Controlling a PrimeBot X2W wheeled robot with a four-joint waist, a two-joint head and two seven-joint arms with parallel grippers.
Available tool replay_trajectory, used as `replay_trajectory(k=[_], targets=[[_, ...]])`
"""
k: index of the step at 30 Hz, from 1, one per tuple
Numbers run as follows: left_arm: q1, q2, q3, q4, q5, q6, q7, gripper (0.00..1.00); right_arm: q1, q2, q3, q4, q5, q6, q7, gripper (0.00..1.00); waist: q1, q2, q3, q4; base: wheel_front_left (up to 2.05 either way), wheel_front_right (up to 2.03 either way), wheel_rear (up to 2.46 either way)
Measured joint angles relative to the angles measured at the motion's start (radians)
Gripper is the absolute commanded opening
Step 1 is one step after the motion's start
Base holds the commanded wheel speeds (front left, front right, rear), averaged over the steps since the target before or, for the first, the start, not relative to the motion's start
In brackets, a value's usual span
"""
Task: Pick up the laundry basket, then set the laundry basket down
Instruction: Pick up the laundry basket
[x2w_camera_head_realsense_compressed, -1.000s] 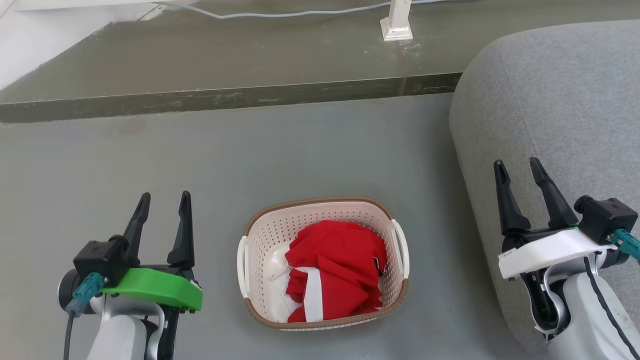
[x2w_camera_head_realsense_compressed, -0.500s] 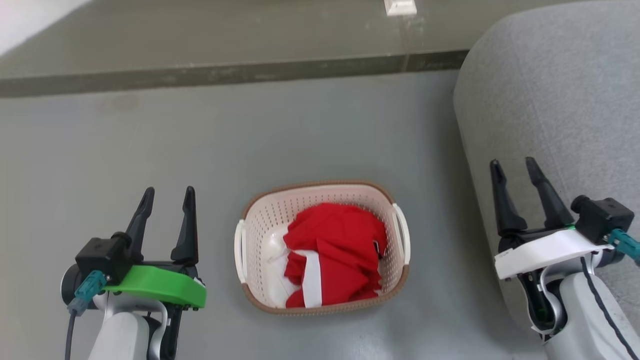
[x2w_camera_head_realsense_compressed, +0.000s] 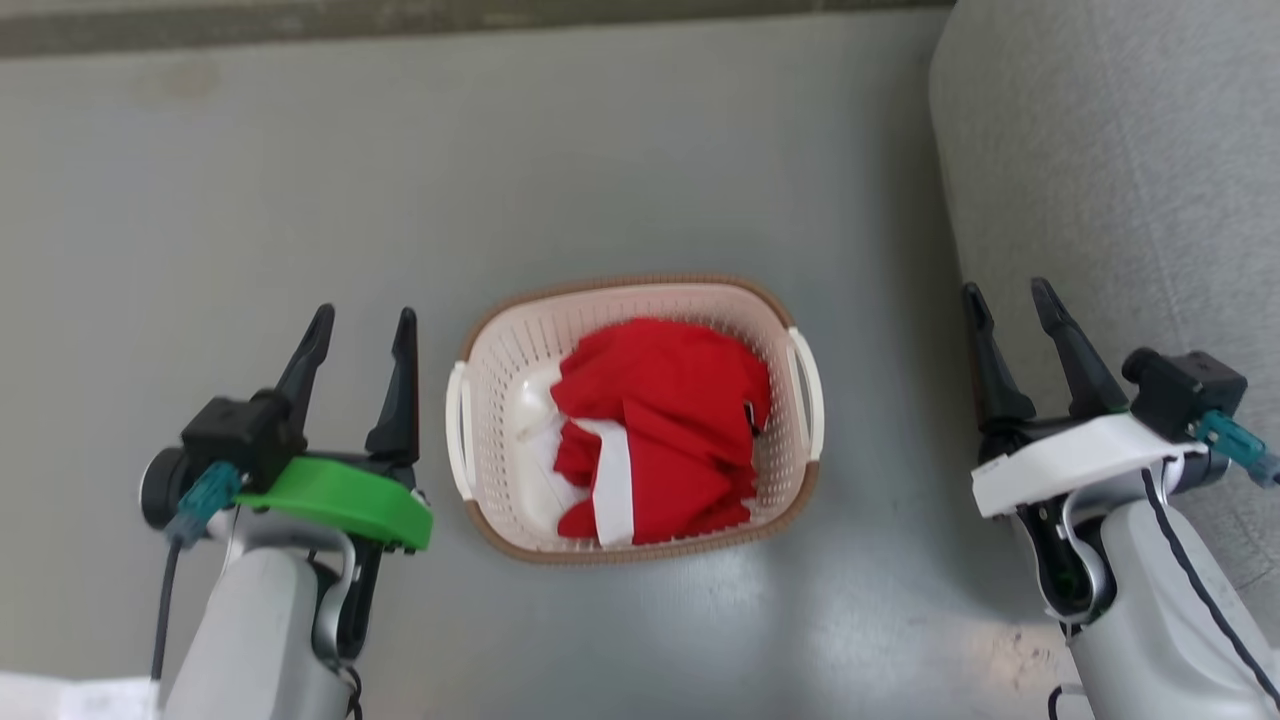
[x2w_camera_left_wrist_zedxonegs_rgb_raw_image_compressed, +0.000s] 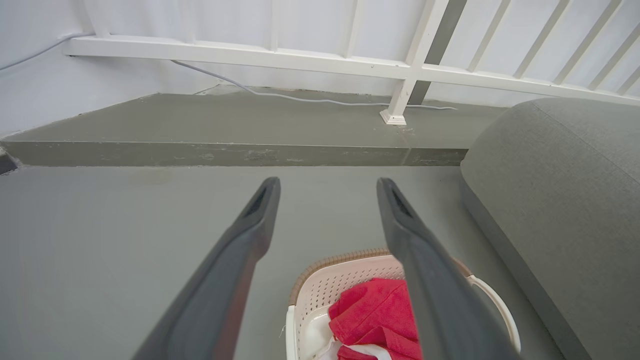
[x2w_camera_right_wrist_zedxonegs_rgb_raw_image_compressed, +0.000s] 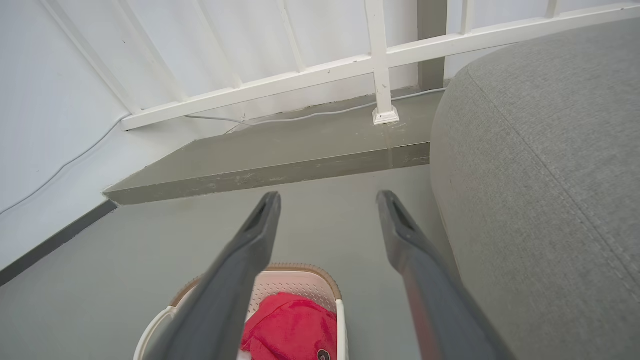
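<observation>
The laundry basket (x2w_camera_head_realsense_compressed: 510, 350), cream perforated plastic with a brown rim and white loop handles, stands on the grey floor in the middle of the head view, holding red and white cloth (x2w_camera_head_realsense_compressed: 660, 430). My left gripper (x2w_camera_head_realsense_compressed: 362, 322) hangs open just left of the basket's left handle, nothing between its fingers. Over by the sofa, right of the basket, my right gripper (x2w_camera_head_realsense_compressed: 1010, 296) is open and empty too. The left wrist view shows the basket (x2w_camera_left_wrist_zedxonegs_rgb_raw_image_compressed: 325, 285) low between the open fingers. In the right wrist view the basket (x2w_camera_right_wrist_zedxonegs_rgb_raw_image_compressed: 290, 280) sits at the bottom left.
A grey sofa (x2w_camera_head_realsense_compressed: 1120, 180) fills the right side, close behind my right gripper. A raised grey step (x2w_camera_left_wrist_zedxonegs_rgb_raw_image_compressed: 235, 150) with a white railing (x2w_camera_left_wrist_zedxonegs_rgb_raw_image_compressed: 400, 70) and a cable lies beyond the basket. Bare floor (x2w_camera_head_realsense_compressed: 250, 170) stretches left and ahead.
The head camera has tilted down, so the step and railing post have slid out of the top. Both grippers stay open beside the basket.
</observation>
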Motion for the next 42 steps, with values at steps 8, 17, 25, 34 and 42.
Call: replay_trajectory(k=[8, 17, 25, 34, 42], targets=[[-0.085, -0.002, -0.018, 0.119, -0.002, -0.004, 0.0, 1.0, -0.073, 0.0, 0.014, 0.078, 0.034, 0.0, 0.0, 1.0, 0.0, 0.0, 0.101, -0.003, 0.0, 0.0, 0.0], [-0.185, -0.005, -0.036, 0.235, -0.028, -0.005, 0.008, 1.0, -0.14, -0.002, 0.041, 0.179, 0.044, 0.0, 0.0, 1.0, 0.0, 0.0, 0.196, -0.005, 0.0, 0.0, 0.0], [-0.282, -0.009, -0.046, 0.335, -0.055, -0.005, 0.033, 1.0, -0.237, -0.001, 0.08, 0.281, 0.061, 0.0, 0.0, 1.0, 0.0001, 0.0, 0.29, 0.003, 0.0, 0.0, 0.0], [-0.385, -0.014, -0.056, 0.444, -0.072, -0.006, 0.068, 1.0, -0.353, -0.001, 0.136, 0.379, 0.063, 0.0, 0.0, 1.0, 0.0001, 0.0, 0.393, 0.015, 0.0, 0.0, 0.0], [-0.458, -0.017, -0.083, 0.522, -0.108, -0.006, 0.094, 1.0, -0.416, 0.004, 0.193, 0.49, 0.092, 0.001, 0.0, 1.0, 0.0001, 0.0, 0.474, 0.021, 0.0, 0.0, 0.0]])
